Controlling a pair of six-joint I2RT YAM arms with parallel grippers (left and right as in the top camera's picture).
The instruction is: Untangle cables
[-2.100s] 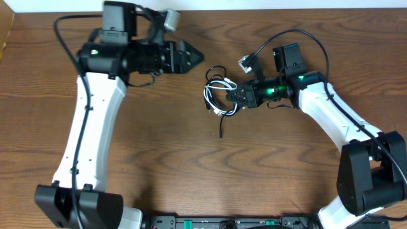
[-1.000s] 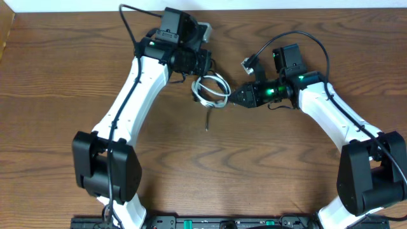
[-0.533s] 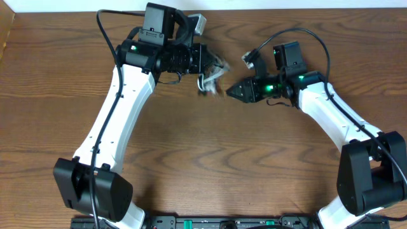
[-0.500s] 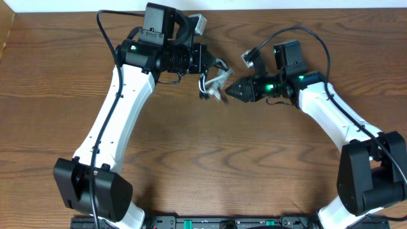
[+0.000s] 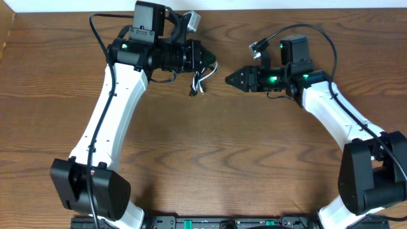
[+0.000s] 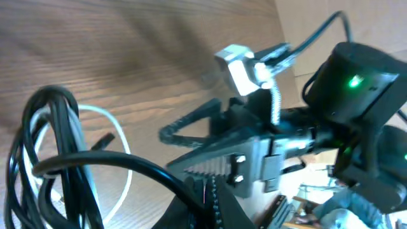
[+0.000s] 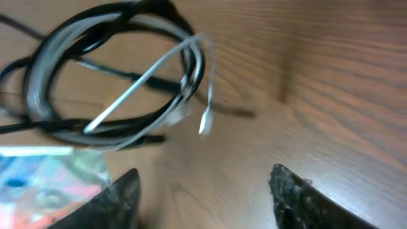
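From overhead, the cables [image 5: 198, 81] hang as a small black-and-white bundle from the left hand [image 5: 206, 62], which is pinched tight on their upper part. Whether the dangling ends touch the worktop [image 5: 222, 159] I cannot tell. The right hand [image 5: 230, 79] points at the bundle from the right arm's side, near it but apart. Its jaws are spread and it holds nothing.

In the left wrist view, black loops and one white strand fill the space just in front of the camera. Beyond the bundle the right hand faces it, jaws parted.

In the right wrist view, the bundle sits ahead of the spread fingertips [image 7: 127, 187], the black and white loops laid through one another. A white plug end [image 7: 205, 121] hangs free on the near side of the bundle.

The main risk, as I judge it, is the right hand closing on both cords together. Pulling then would tighten the tangle instead of parting it. The hanging bundle may also swing away from the closing jaws, and a thin cord could slip out of the left hand's pinch under a hard tug.
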